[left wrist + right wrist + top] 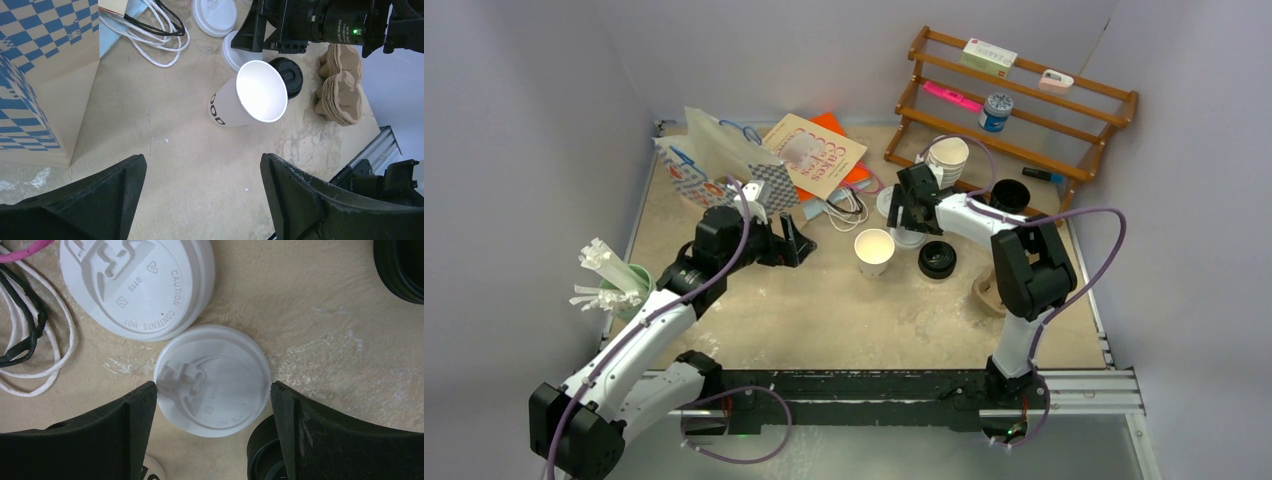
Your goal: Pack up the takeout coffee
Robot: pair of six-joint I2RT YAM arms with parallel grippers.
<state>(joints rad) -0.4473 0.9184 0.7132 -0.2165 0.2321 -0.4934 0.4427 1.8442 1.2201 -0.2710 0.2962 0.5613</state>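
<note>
The takeout coffee shows as a white paper cup (pixel 874 248) (pixel 255 95), upright and lidless, mid-table. A black lidded piece (pixel 937 259) (pixel 292 75) sits just right of it. A small white lid (pixel 212 380) lies flat on the table. My right gripper (pixel 909 215) (pixel 212 410) hangs open over it, with one finger at each side of its rim. Whether they touch it I cannot tell. My left gripper (pixel 789 245) (pixel 202 190) is open and empty above bare table, left of the white cup.
A checked paper bag (pixel 724 165) (pixel 45 75) stands back left, with cords (pixel 155 35) and a larger white lid (pixel 137 287) nearby. Brown cup carrier (pixel 986 292) (pixel 340 90), open black cup (pixel 1009 195), stack of white cups (pixel 947 158) and wooden shelf (pixel 1024 100) are on the right. Straws in a green cup (pixel 614 285) stand far left.
</note>
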